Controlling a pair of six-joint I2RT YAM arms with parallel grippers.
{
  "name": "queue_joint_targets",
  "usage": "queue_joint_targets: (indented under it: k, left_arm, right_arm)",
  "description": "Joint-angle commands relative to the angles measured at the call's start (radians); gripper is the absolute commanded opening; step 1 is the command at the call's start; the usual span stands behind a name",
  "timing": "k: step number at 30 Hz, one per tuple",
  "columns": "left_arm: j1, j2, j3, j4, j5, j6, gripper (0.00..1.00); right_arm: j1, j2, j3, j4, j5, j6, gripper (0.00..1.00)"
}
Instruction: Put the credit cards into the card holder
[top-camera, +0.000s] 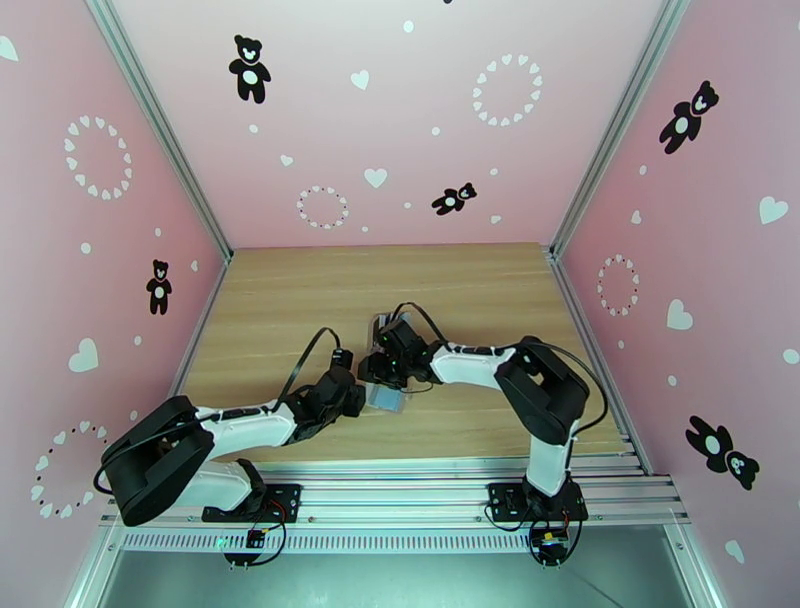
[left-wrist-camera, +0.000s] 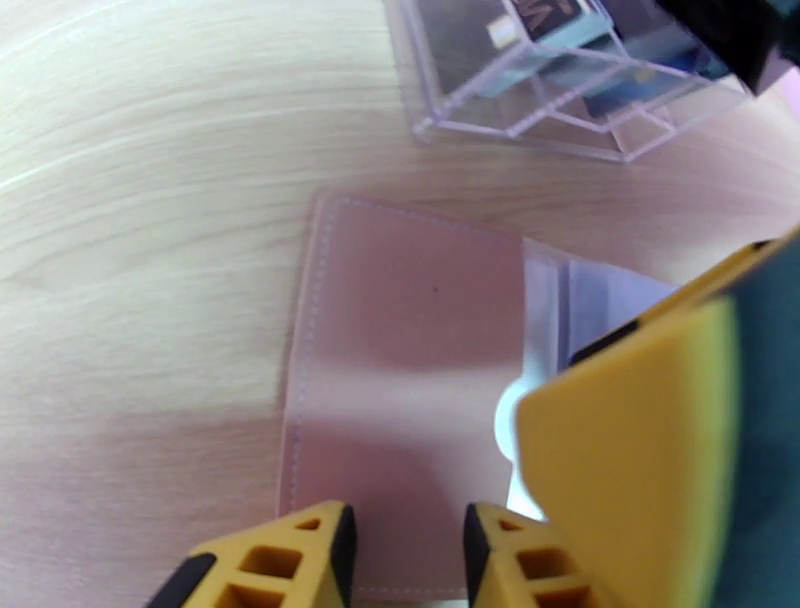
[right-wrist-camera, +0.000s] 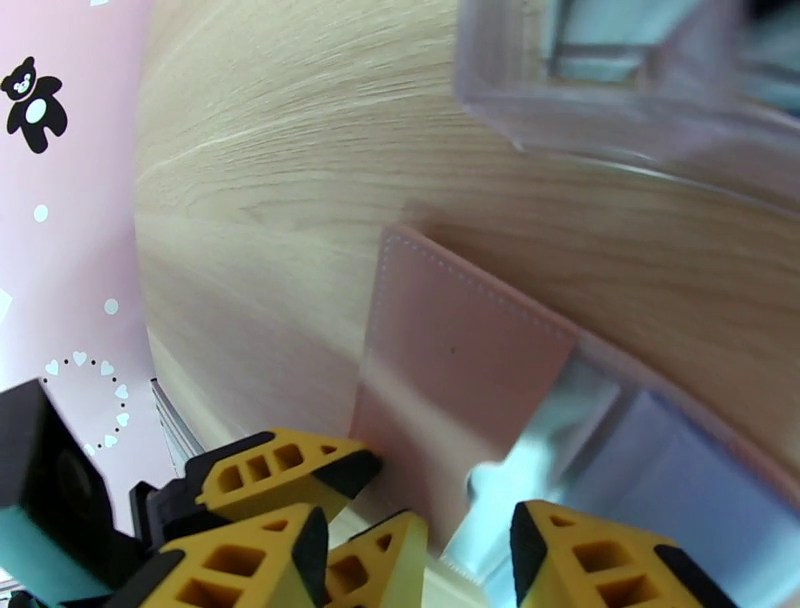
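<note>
Both claws meet at the open card holder (left-wrist-camera: 400, 350) on the desk (left-wrist-camera: 150, 250).
The left claw (left-wrist-camera: 405, 545), narrowly parted, seems to pin its pink flap; the right claw (right-wrist-camera: 465, 520) gapes over the clear sleeves. The credit cards (left-wrist-camera: 560, 50) sit in the far stand (left-wrist-camera: 470, 110). A slipping flap could shut the holder.

Same build on both: left arm (top-camera: 240, 428), right arm (top-camera: 470, 365). White shells on the mid links, chunky black joint housings, big black boxy shoulder blocks. Each has a black base plate (top-camera: 270, 500) bolted on a metal rail, with a small wired board (top-camera: 250, 540) in front of it. A thin black cable (top-camera: 303, 358) loops off each forearm. left gripper (left-wrist-camera: 405, 540): yellow-orange fingers with triangular cut-out pockets and black inner pads. right gripper (right-wrist-camera: 470, 545): same yellow fingers, same black pads. A black and teal block (right-wrist-camera: 45, 555) sits behind the left fingers.
</note>
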Motion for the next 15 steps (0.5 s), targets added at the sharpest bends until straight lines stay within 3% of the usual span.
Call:
queue_joint_targets:
  k: [1,15]
  left_arm:
    - [-0.046,0.029,0.01,-0.033,0.028,-0.032,0.38]
    - [-0.096,0.049,0.041,-0.09,-0.014,-0.098,0.48]
  right_arm:
    - [0.001,-0.082,-0.034,-0.074,0.067,-0.036,0.54]
    - [-0.03,-0.194,-0.099,-0.238,0.232,-0.139,0.55]
